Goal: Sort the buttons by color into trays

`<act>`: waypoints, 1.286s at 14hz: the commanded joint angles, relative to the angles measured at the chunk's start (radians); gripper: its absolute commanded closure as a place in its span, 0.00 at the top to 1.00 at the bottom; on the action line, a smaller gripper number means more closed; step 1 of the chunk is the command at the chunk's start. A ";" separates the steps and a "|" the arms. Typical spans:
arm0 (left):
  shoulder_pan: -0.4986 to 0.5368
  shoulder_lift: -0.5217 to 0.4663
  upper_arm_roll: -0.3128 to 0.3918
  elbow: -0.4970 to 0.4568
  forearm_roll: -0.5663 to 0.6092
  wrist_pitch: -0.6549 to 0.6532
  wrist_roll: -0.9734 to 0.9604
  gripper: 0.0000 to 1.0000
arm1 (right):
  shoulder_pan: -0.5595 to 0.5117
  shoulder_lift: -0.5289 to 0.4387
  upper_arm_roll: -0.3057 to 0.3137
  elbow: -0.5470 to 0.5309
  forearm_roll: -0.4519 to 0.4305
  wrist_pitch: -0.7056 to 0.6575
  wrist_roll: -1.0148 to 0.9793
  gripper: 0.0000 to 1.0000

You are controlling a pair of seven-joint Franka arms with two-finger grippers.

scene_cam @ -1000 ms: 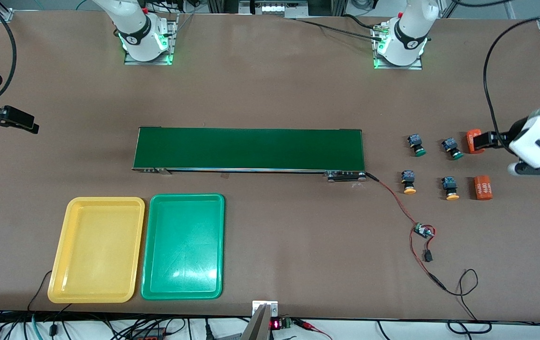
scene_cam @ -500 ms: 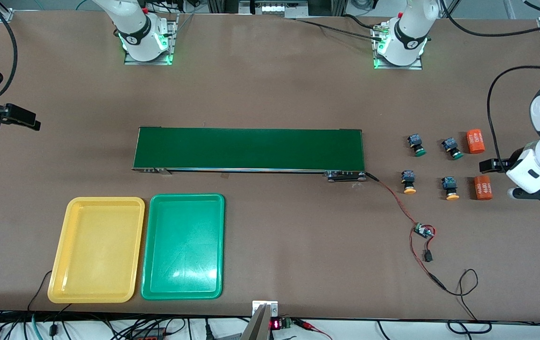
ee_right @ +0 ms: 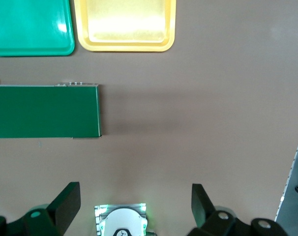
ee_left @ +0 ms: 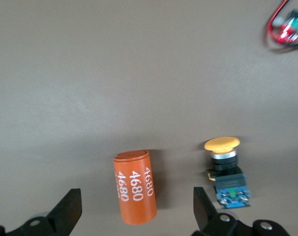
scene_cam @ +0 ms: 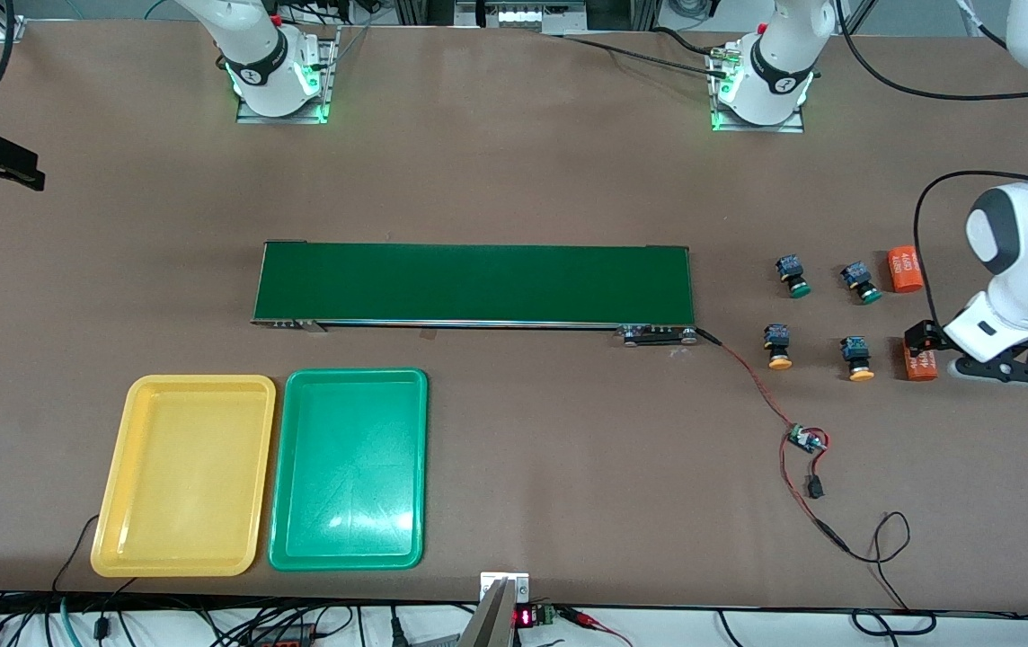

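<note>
Four buttons lie toward the left arm's end of the table. The two with green caps [scene_cam: 794, 276] [scene_cam: 862, 283] lie farther from the front camera. The two with yellow caps [scene_cam: 777, 348] [scene_cam: 856, 358] lie nearer. My left gripper [scene_cam: 920, 340] is open over an orange cylinder, with the cylinder [ee_left: 135, 192] between the jaws and below them. One yellow-capped button [ee_left: 225, 172] lies beside it. My right gripper [scene_cam: 6, 166] is open and empty, up at the right arm's end of the table. The yellow tray [scene_cam: 183, 476] and green tray [scene_cam: 349, 467] lie side by side, empty, near the front edge.
A long dark-green belt [scene_cam: 474, 283] lies mid-table. Two orange numbered cylinders [scene_cam: 905, 270] [scene_cam: 922, 367] lie beside the buttons. A small circuit board [scene_cam: 807, 439] with red and black wires lies nearer the camera than the buttons. The right wrist view shows both trays [ee_right: 124, 24] [ee_right: 31, 27] and the belt end [ee_right: 43, 110].
My left gripper has moved from beside the farther orange cylinder to over the nearer one. My right gripper has shifted toward the bases' side of the table.
</note>
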 commanded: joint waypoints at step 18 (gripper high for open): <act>0.122 0.053 -0.162 0.107 0.013 -0.135 0.073 0.19 | -0.012 0.119 -0.011 0.028 0.080 0.196 -0.007 1.00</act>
